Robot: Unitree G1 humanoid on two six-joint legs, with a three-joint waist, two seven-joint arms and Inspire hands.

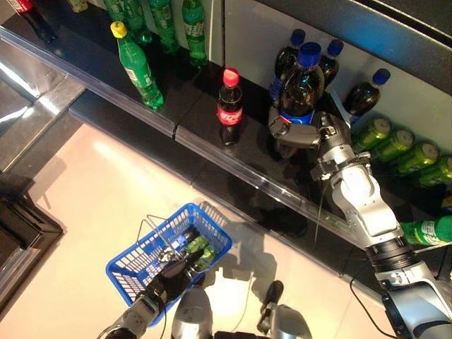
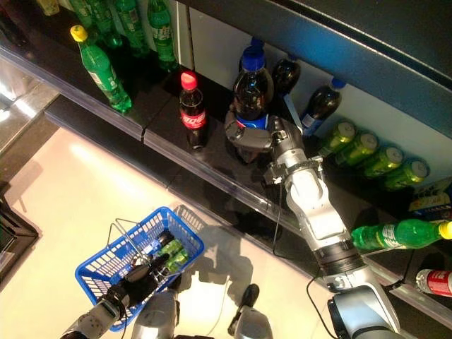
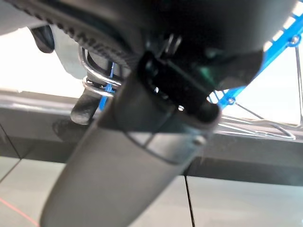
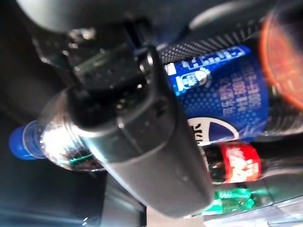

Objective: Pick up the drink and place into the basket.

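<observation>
Right hand grips a cola bottle on the shelf; left hand holds the basket.
Head views: the right hand (image 1: 300, 133) has its fingers curled round the blue-capped bottle (image 1: 300, 88) on the dark shelf (image 1: 205, 134); the blue basket (image 1: 141, 258) hangs low from the left hand (image 1: 168, 277).
Left wrist view: fingers hooked round the wire handle (image 3: 97, 87).
Right wrist view: the blue label (image 4: 222, 90) fills the grip.

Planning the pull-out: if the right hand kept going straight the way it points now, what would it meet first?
The right hand is already wrapped round the blue-capped cola bottle. Pushing on, it would likely drive that bottle toward the red-capped cola bottle beside it, though depth is unclear.
</observation>
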